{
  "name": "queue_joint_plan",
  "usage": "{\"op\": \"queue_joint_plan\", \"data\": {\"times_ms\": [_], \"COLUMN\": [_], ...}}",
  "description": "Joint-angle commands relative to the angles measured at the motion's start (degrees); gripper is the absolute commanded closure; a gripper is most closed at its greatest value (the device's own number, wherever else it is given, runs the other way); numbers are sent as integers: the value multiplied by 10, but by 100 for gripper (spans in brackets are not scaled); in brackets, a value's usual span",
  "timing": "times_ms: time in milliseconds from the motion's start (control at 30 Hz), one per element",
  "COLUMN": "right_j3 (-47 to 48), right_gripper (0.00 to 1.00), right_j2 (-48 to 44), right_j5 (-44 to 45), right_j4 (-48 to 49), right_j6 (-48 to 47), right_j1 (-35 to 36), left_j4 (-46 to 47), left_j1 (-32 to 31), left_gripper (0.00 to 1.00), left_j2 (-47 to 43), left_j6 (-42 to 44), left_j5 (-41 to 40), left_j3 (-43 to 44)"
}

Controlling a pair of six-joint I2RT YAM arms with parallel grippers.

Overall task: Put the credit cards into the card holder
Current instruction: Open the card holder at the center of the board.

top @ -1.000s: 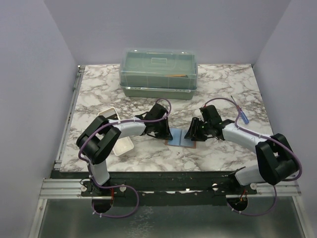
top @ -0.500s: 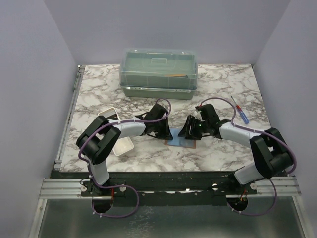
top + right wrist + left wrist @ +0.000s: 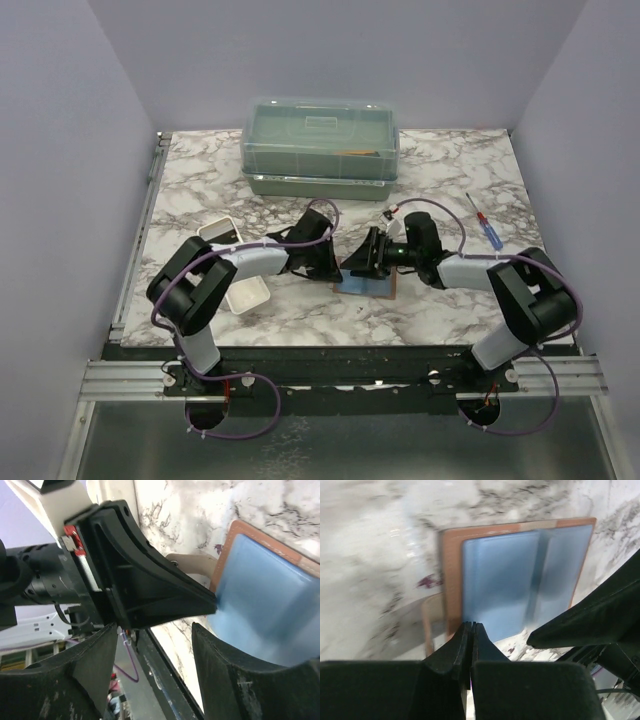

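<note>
Over the middle of the table [image 3: 200, 200], the right claw [image 3: 360, 262] has swung in leftward from over the card holder's right half. It now hangs above the bluish pockets, fingers spread and holding nothing. The left claw [image 3: 333, 271] has stayed put, fingers pressed together at the holder's left edge; whether they pinch the leather or only pin it down is hard to tell. The holder lies open and flat, so a pocket looks ready for loading, yet no loose credit cards show. The claws nearly touch, so there is little room between them. The white tray [image 3: 250, 296], green box [image 3: 320, 140] and screwdriver [image 3: 487, 225] lie well apart, and bare marble runs to the near edge.
</note>
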Motion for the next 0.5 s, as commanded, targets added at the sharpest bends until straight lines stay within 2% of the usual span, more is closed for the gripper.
{"op": "queue_joint_plan", "data": {"times_ms": [0, 67, 133, 233, 333, 400, 467], "right_j3": [0, 15, 48, 93, 110, 114, 100], "right_gripper": [35, 30, 31, 29, 26, 26, 27], "right_j2": [46, 47, 51, 1, -37, -46, -58], "right_j5": [-84, -81, -82, 54, 165, 207, 228], "right_j4": [115, 77, 9, -186, -336, -386, -396], "right_j6": [51, 25, -22, -97, -127, -131, -124], "right_j1": [2, 2, 1, 1, -1, -1, -1], "left_j4": [-70, -80, -91, -87, -54, -20, 2], "left_j1": [43, 57, 62, 63, 61, 59, 54], "left_gripper": [92, 84, 80, 74, 73, 73, 73], "left_j2": [-76, -124, -161, -170, -154, -140, -121], "left_j6": [11, 13, 14, 19, 11, 5, 0], "left_j5": [-30, -29, -26, 12, 41, 65, 80], "left_j3": [-31, -49, -57, -51, -52, -49, -40]}}
